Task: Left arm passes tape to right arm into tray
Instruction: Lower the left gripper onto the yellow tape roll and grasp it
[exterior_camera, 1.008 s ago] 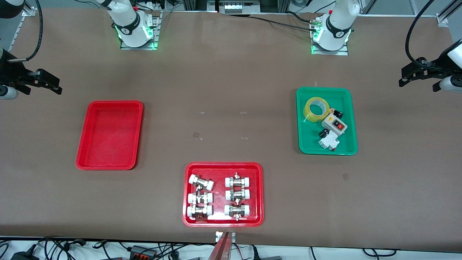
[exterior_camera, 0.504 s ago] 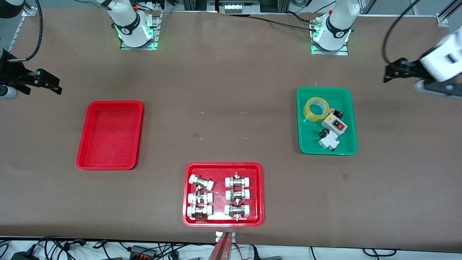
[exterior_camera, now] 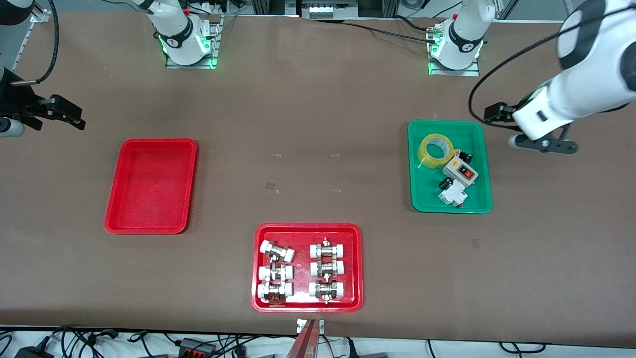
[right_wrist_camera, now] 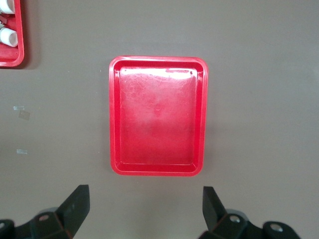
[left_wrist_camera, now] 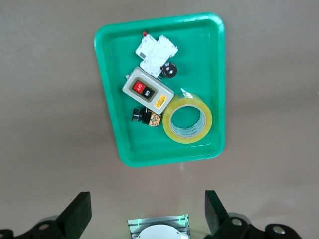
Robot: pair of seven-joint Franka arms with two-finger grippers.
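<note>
While the tape sits untouched in the green tray, beside the switch box, our left gripper has swung in from the left arm's end of the surface and now hangs just off that tray's edge, not over the roll yet. Half a second ago it was well outside; a second ago, at the frame edge. So we're in the approach; the grasp comes next. Left wrist view shows its fingers spread wide, nothing between. Right gripper hasn't moved, waiting, fingers apart, near the plain red tray, which holds nothing. Fittings tray unchanged.
</note>
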